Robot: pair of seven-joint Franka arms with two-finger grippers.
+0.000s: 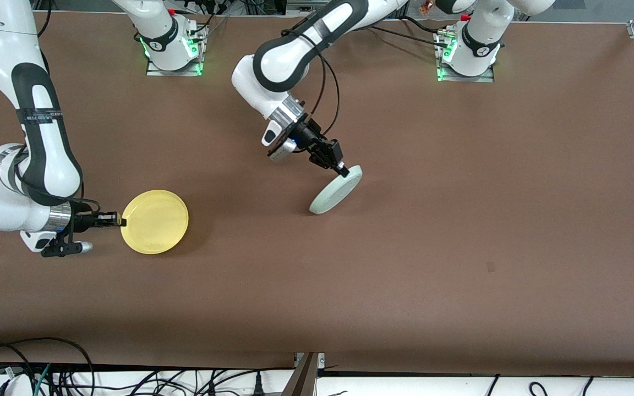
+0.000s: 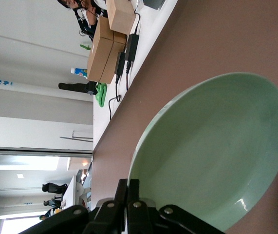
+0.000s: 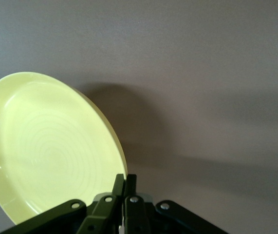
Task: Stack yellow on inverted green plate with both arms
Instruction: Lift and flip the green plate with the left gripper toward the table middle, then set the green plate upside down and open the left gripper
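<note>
- Left gripper (image 1: 343,169): fingers (image 2: 127,192) clenched on the rim of the green plate (image 1: 336,190), near the middle of the brown bench (image 1: 460,231).
- Green plate: steeply tilted, with its upper edge in the left gripper and its lower edge at or just above the bench surface; contact cannot be told. In the left wrist view the hollow face (image 2: 212,151) is turned toward that camera.
- Right gripper (image 1: 120,221): low over the right arm's end of the bench, fingers (image 3: 120,187) clamped on the rim of the yellow plate (image 1: 154,221).
- Yellow plate: hollow side up in the front view, tilted in the right wrist view (image 3: 51,146), well apart from the green plate and nearer the front camera.
</note>
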